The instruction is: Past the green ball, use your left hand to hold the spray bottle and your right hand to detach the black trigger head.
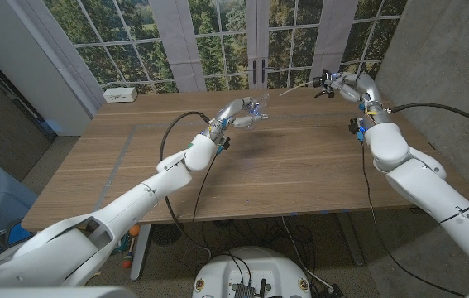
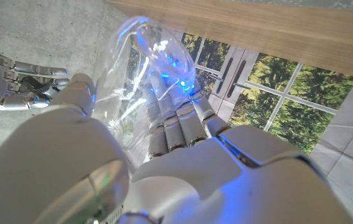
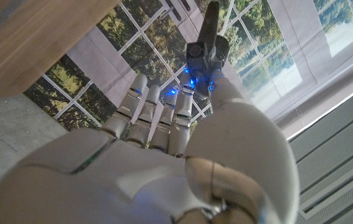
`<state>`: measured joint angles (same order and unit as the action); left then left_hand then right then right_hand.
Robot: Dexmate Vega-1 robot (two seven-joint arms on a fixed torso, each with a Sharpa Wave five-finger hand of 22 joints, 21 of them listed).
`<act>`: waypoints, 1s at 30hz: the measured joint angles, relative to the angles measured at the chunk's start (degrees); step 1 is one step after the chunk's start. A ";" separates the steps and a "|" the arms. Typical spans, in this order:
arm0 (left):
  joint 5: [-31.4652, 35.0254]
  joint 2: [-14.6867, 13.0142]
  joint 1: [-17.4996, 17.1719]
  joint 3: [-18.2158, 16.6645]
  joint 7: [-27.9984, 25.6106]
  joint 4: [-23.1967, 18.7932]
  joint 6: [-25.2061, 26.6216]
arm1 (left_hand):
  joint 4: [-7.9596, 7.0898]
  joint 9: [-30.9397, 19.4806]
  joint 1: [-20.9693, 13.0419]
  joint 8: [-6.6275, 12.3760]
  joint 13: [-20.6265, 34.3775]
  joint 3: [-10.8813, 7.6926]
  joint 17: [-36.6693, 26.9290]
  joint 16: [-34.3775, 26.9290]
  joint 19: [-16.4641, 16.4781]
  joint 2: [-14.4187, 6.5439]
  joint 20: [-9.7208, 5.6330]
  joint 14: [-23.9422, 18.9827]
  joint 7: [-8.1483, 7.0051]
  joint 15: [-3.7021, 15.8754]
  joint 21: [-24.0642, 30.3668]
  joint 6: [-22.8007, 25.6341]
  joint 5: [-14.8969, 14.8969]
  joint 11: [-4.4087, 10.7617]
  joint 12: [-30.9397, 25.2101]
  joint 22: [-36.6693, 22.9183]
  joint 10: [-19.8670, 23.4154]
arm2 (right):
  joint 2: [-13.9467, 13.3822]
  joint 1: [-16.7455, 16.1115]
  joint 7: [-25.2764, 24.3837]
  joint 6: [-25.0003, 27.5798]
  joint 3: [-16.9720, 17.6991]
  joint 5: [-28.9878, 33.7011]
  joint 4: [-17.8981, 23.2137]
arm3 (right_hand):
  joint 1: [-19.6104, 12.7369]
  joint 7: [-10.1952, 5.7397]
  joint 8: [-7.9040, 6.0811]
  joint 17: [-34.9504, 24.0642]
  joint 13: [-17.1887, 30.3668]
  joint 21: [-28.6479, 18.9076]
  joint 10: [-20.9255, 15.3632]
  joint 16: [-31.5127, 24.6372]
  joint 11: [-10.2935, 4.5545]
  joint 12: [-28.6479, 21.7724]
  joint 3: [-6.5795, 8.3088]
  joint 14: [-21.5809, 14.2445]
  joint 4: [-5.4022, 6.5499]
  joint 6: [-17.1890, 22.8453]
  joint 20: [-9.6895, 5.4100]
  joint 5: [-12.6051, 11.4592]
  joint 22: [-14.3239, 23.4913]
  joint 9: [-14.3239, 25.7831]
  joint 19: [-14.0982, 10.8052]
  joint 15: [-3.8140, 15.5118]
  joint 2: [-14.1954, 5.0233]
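**Trigger head already off, bottle held aloft**

The bottle is held above the table at about 12 o'clock of the head view, gripped by the left hand so that the body stays steady while the top is taken away. In the left wrist view the clear bottle is seen wrapped by the fingers. The trigger head is held apart, at about 1 o'clock, by the right hand; a thin tube appears to trail from it towards the bottle, though this is small and faint. The separation is judged done. In the right wrist view the black trigger head is pinched at the fingertips. Both arms are stretched far forward, raised clear of the table, the right forearm bent upward.
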<state>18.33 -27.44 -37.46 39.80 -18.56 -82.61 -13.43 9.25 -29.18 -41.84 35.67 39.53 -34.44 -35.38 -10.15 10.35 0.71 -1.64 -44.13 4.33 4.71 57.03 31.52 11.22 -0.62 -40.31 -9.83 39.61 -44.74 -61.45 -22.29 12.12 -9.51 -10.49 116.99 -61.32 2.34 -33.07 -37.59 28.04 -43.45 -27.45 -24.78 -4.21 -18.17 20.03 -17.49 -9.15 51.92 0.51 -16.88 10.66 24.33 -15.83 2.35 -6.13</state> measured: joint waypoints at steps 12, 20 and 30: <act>4.63 -2.39 -0.77 1.61 0.84 -5.96 10.02 | 2.21 4.38 -2.35 -1.80 -7.35 -2.21 4.68 -1.47 -0.62 2.35 0.62 2.30 0.63 -0.70 -2.01 0.64 -1.49 -1.01 6.03 0.23 2.27 | -6.49 3.98 7.47 14.12 -2.30 -4.14 4.24 | 0.01 0.01 0.00 -0.27 0.20 0.00 0.34 0.45 0.33 0.48 -0.01 1.03 0.00 -0.99 0.20 -0.52 0.01 0.48 1.03 -0.01 0.01; 7.61 -3.95 -0.63 2.96 3.89 -8.64 16.99 | 1.68 5.55 -2.80 -2.47 -9.44 -1.69 5.74 -1.99 -0.62 2.79 0.62 2.30 0.81 -0.70 -2.82 0.83 -1.49 -0.92 8.23 0.26 2.78 | -10.78 10.15 13.49 23.41 -6.62 -7.15 5.70 | 0.03 0.01 0.00 -0.27 0.26 0.00 0.65 0.45 0.64 0.48 -0.01 1.59 0.00 -1.62 0.51 -0.74 0.01 0.97 1.33 0.00 0.01; 9.74 -5.39 0.63 4.97 7.39 -10.64 21.67 | 1.47 7.14 -4.09 -3.34 -11.84 -0.96 7.97 -2.05 -0.40 4.07 0.40 2.61 1.20 -0.83 -3.70 1.26 -1.49 -1.01 10.45 0.26 4.10 | -13.18 17.18 20.30 32.70 -12.10 -9.33 5.60 | 0.51 0.31 -0.21 -0.52 0.47 0.00 1.27 0.87 1.26 0.88 -0.01 2.98 -0.01 -1.92 0.52 -0.74 0.01 1.50 2.16 -0.11 -0.47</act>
<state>28.07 -32.84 -36.83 44.77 -11.16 -93.25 8.24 10.71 -22.04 -45.93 32.33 27.68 -35.41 -27.41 -12.20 9.95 4.78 -1.24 -41.51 5.52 3.88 53.34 32.78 9.73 -1.63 -29.86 -9.58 43.71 -57.92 -44.26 -1.99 44.81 -21.61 -19.82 122.59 -60.81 2.65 -33.28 -38.11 28.51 -43.45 -26.17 -23.91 -2.95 -17.29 20.01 -14.51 -9.16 50.00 1.03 -17.62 10.68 25.83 -13.67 2.24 -6.60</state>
